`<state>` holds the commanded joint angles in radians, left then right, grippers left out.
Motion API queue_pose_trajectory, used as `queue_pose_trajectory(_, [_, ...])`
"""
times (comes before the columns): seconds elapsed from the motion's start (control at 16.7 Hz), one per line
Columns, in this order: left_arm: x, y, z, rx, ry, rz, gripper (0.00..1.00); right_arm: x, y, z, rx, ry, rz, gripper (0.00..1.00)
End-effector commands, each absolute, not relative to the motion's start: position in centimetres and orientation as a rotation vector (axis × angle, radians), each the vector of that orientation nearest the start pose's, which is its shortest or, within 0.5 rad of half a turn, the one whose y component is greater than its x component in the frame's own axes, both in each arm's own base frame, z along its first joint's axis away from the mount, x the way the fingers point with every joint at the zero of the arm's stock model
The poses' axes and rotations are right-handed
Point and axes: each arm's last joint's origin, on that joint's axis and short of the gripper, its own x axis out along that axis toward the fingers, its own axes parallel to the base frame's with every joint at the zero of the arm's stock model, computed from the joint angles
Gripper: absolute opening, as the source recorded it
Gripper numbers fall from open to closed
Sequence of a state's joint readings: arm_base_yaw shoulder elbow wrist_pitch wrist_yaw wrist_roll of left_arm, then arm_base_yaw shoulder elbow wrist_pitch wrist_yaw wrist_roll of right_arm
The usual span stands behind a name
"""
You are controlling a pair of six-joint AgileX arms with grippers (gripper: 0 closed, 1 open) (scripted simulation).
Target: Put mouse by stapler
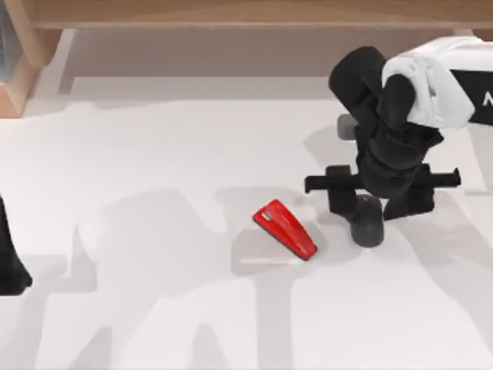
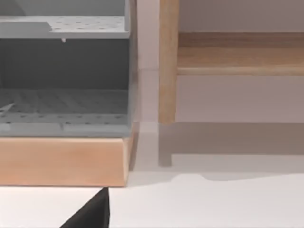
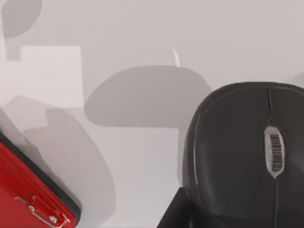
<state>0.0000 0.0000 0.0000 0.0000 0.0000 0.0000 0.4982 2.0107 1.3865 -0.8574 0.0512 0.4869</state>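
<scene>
Lowering the mouse (image 1: pixel 369 222) at right of centre: right gripper (image 1: pixel 368 210) jaws closed on it, to be released once seated beside the stapler (image 1: pixel 286 229).

Smooth dark plastic mouse (image 3: pixel 237 156) (faint sheen), glossy red stapler (image 1: pixel 286 229), matt white table (image 1: pixel 154 308)

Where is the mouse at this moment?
In the top view the mouse is right of the table's centre, just right of the stapler with a gap between them, directly under the right gripper. The left arm is parked at the left edge.
</scene>
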Motion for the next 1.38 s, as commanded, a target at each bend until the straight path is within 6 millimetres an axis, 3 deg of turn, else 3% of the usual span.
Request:
queue_pose_trajectory(0.24, [10.57,-0.12,16.0,0.0,0.0,0.0,1.0,33.38,18.34,14.55,-0.014,1.469,0.012,0.0])
queue_pose_trajectory(1.02, [10.57,-0.12,16.0,0.0,0.0,0.0,1.0,33.38,18.34,14.55,-0.014,1.469,0.012,0.98])
queue_pose_trajectory(1.38, [10.57,-0.12,16.0,0.0,0.0,0.0,1.0,33.38,18.34,14.55,-0.014,1.469,0.012,1.0])
